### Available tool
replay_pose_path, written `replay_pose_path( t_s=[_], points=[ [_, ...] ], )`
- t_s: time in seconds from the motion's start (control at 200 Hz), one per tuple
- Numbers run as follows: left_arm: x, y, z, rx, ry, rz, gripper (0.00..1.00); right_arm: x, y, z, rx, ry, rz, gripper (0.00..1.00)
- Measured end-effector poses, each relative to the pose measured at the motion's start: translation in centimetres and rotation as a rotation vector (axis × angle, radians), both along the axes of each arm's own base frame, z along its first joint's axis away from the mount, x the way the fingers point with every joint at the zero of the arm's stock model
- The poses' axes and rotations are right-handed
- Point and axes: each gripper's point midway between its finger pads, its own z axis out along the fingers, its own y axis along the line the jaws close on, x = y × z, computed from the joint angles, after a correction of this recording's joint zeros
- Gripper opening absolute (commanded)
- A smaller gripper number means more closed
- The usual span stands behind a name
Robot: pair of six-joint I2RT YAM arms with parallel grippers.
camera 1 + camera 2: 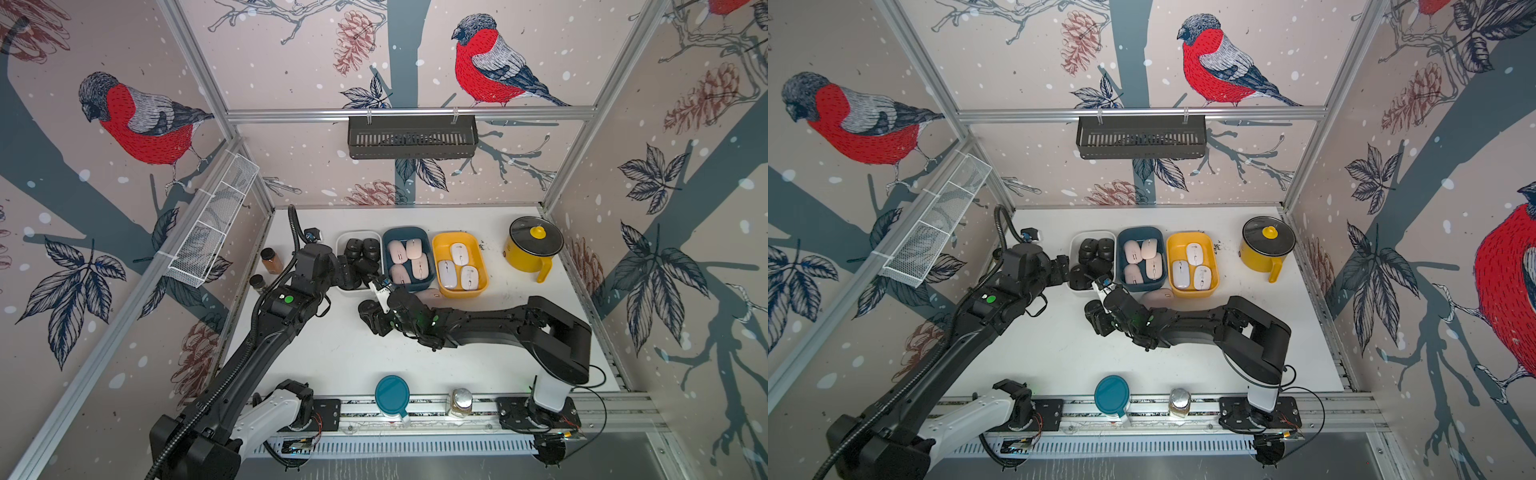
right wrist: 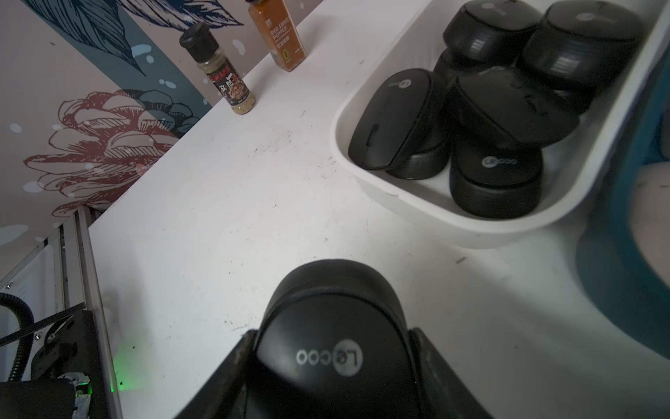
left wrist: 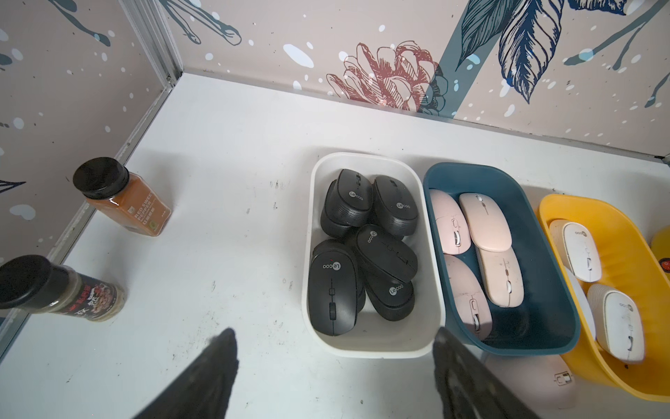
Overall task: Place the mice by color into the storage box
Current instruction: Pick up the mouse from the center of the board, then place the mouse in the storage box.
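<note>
tabletop (image 1: 332, 357) white, scuffed — mice (image 1: 417, 266) in tubs (image 1: 405, 229); bullfinch-papered walls (image 1: 291, 62)

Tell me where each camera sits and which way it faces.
Top views: high above the front edge, looking down on the table; left arm and right arm show.
Left wrist: on the left arm, looking past the open left pincer at the white box and blue box.
Right wrist: on the right arm, looking over the right pincer, shut on a black mouse, toward the white box.
Shared: both wrist views show the white box's black mice and two spice jars.
</note>
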Motion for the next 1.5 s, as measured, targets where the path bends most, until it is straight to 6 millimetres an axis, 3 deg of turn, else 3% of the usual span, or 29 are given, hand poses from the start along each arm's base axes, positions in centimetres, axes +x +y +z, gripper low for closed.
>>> replay_pose_path(
  t_s=[0.275, 0.585, 0.966, 1.501],
  points=[
    [0.3, 0.0, -1.2, 0.014, 0.006, 0.002, 0.83, 3.7, -2.8, 2.7, 0.065, -0.001, -0.1, 0.59],
    [0.6, 0.3, -1.4, 0.014, -0.008, 0.016, 0.84, 6.7, -1.9, 5.6, 0.103, -0.048, -0.128, 0.6],
    [0.7, 1.1, -1.3, -0.009, -0.019, 0.046, 0.84, 11.3, -0.6, 4.4, 0.052, -0.075, -0.157, 0.6],
    [1.2, 3.7, -2.0, -0.09, -0.004, 0.11, 0.85, 13.7, 2.1, 0.6, -0.034, -0.072, -0.118, 0.61]
  ],
)
